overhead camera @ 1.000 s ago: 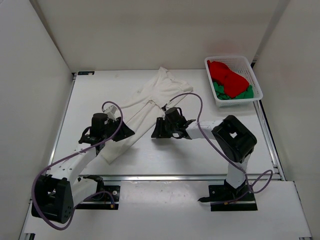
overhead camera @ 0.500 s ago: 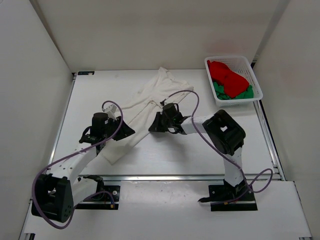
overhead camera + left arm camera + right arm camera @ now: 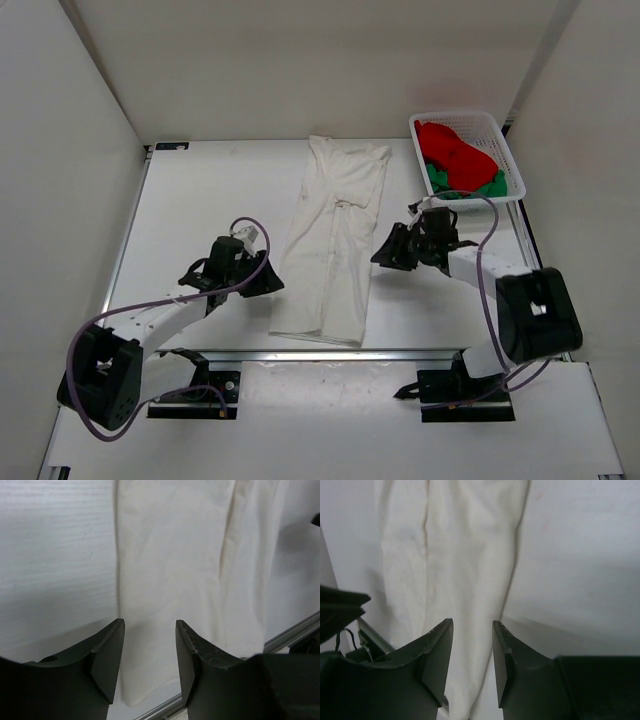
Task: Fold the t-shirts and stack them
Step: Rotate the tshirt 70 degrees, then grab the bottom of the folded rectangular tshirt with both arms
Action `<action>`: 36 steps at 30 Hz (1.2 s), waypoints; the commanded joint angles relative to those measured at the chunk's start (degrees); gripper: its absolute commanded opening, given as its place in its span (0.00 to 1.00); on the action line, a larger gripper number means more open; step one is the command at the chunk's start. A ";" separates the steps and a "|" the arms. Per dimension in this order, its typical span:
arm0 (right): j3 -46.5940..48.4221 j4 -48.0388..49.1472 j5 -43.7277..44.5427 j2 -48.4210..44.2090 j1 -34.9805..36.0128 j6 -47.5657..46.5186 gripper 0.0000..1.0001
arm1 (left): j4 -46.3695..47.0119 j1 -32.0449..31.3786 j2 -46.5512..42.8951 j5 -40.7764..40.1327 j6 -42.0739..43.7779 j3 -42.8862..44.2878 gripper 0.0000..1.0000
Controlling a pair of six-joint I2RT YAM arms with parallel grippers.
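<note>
The table (image 3: 180, 200), white and walled on three sides, carries everything shown. The white t-shirt (image 3: 335, 250) is folded lengthwise into one long strip that runs from the far edge of the table almost to the near rail, and it lies flat between my two arms. The white lattice basket (image 3: 512, 165) stands at the far right corner, well apart from the strip. It holds the red t-shirt (image 3: 455, 150), bunched on top, and the green t-shirt (image 3: 440, 185), which shows beneath it at the near side. My left gripper (image 3: 272, 280) sits low, just beside the strip's left edge toward its near end. In the left wrist view the left gripper (image 3: 149, 630) has its jaws parted with nothing pinched, and the white cloth (image 3: 175, 555) fills the gap ahead. My right gripper (image 3: 382, 256) sits just beside the strip's right edge at about mid-length. Its jaws (image 3: 472, 627) are likewise parted and empty, with the strip (image 3: 460, 540) beyond them. Whether either fingertip touches the cloth I cannot tell.
</note>
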 commanded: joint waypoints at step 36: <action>-24.99 -0.26 -0.77 -24.97 30.21 17.78 0.01 | -11.94 -3.88 -11.16 11.17 -0.12 -11.85 0.03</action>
